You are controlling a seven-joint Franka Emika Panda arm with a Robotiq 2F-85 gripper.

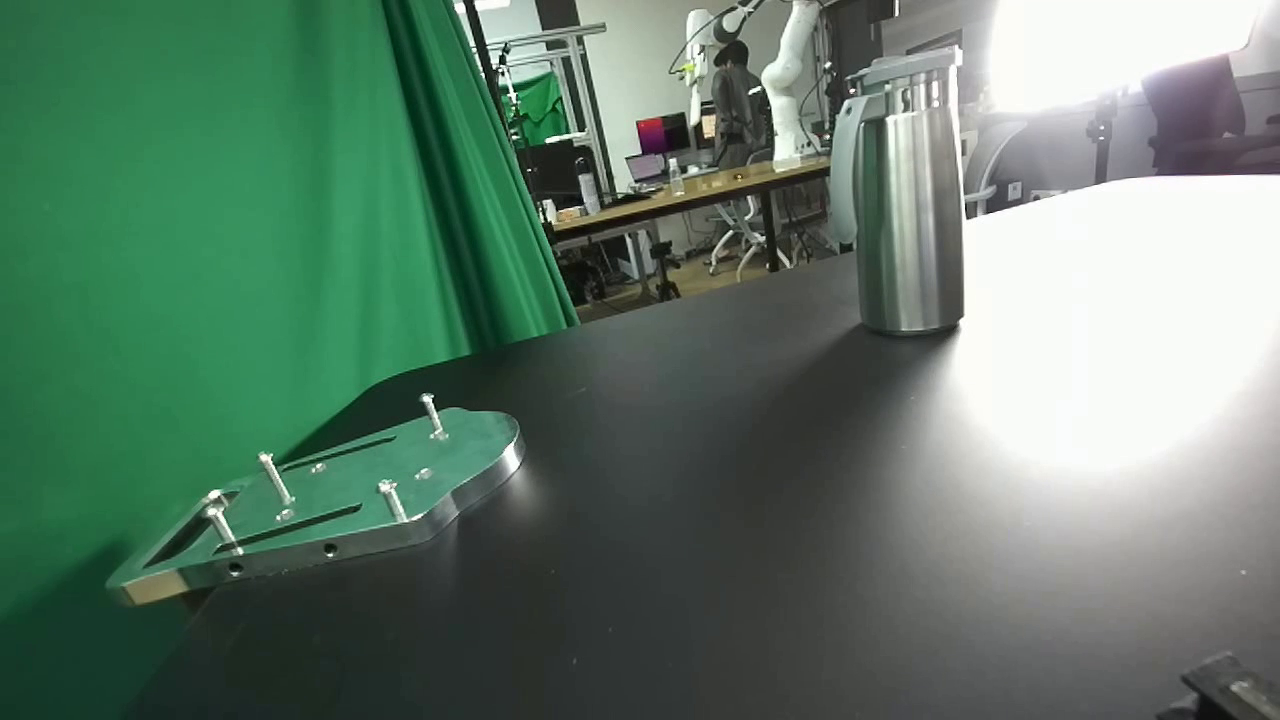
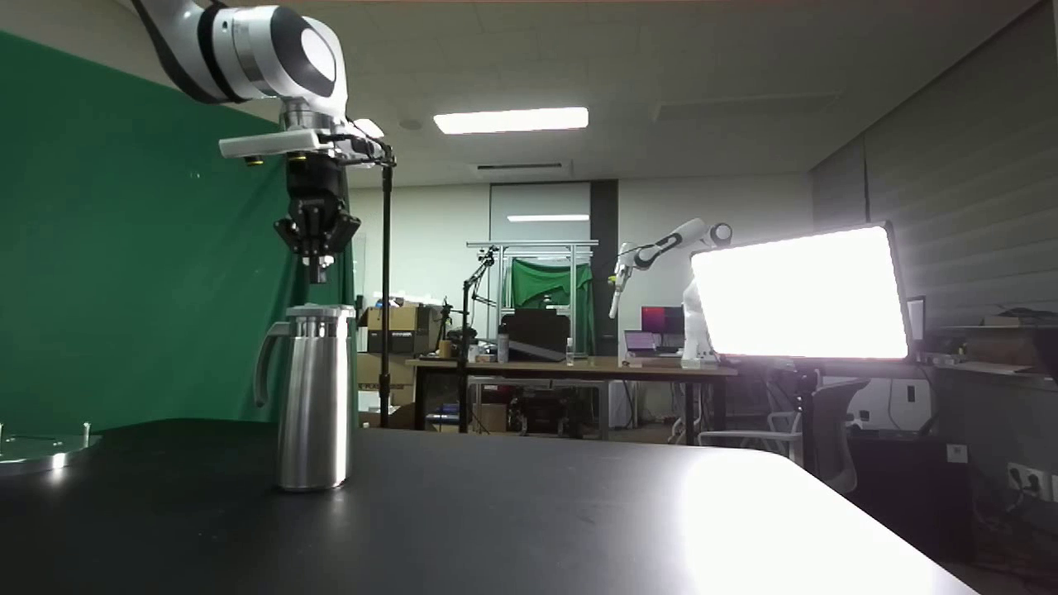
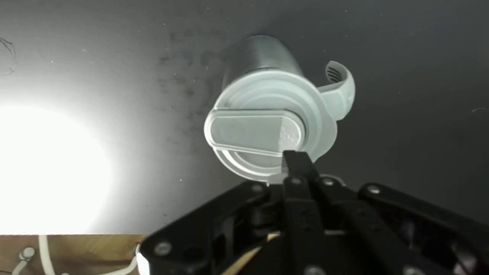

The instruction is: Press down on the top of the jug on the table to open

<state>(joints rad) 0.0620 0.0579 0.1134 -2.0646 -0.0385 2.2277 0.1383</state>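
The jug stands upright on the black table (image 2: 537,512), a brushed steel cylinder with a grey handle; its body shows in both exterior views (image 1: 910,220) (image 2: 316,405) and in the wrist view (image 3: 263,55). The top of the jug (image 2: 321,311) is a flat grey lid; in the wrist view the lid (image 3: 248,133) carries a long rounded lever. My gripper (image 2: 317,268) points straight down above the lid with a small gap. In the wrist view the fingertips (image 3: 300,158) are together, empty, and overlap the lid's edge near the lever's rounded end.
A flat green-tinted metal plate (image 1: 390,470) with upright pegs lies at the table's edge by the green curtain (image 1: 250,200). A bright light panel (image 2: 802,293) stands beyond the table. A dark object (image 1: 1235,690) shows at the lower right corner of an exterior view.
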